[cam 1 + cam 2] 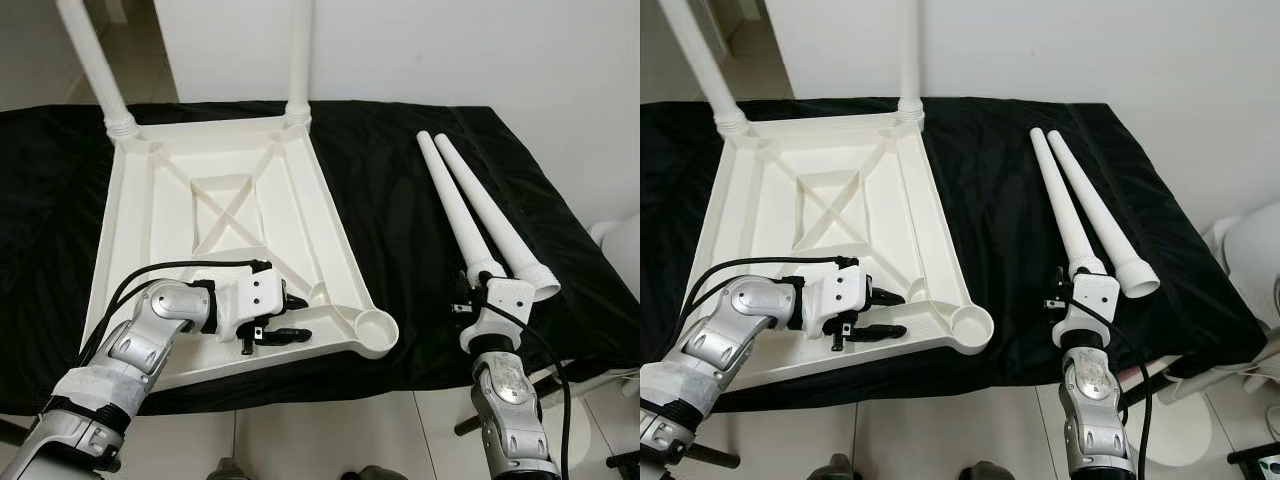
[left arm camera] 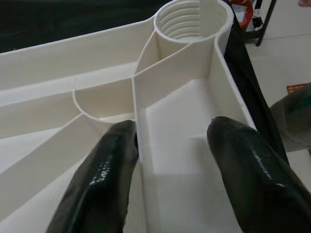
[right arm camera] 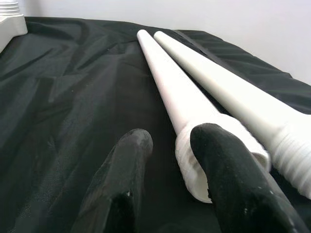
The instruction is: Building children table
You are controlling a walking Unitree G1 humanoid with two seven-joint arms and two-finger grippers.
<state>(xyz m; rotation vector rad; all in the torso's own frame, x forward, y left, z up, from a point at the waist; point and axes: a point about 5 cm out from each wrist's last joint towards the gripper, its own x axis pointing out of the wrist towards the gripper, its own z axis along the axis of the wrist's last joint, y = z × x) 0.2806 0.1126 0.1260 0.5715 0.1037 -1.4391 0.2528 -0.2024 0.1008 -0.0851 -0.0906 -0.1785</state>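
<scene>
The upturned table top (image 1: pixel 240 210) lies on the black cloth (image 1: pixel 400 200); the left gripper (image 1: pixel 285 318) stands open astride a rib. At three o'clock, a loose leg (image 3: pixel 180 102) is approached by the right gripper (image 3: pixel 170 179), unclenched. The leg is judged light, rigid and slick, best gripped near its threaded end.

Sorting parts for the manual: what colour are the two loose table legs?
White loose legs, clearest in the left eye view.

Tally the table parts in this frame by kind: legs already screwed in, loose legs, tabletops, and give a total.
White plastic legs standing screwed into the far corners: 2
Loose white tapered plastic legs lying on the black cloth: 2
White ribbed plastic tabletop lying upside down: 1
Total: 5 parts
</scene>
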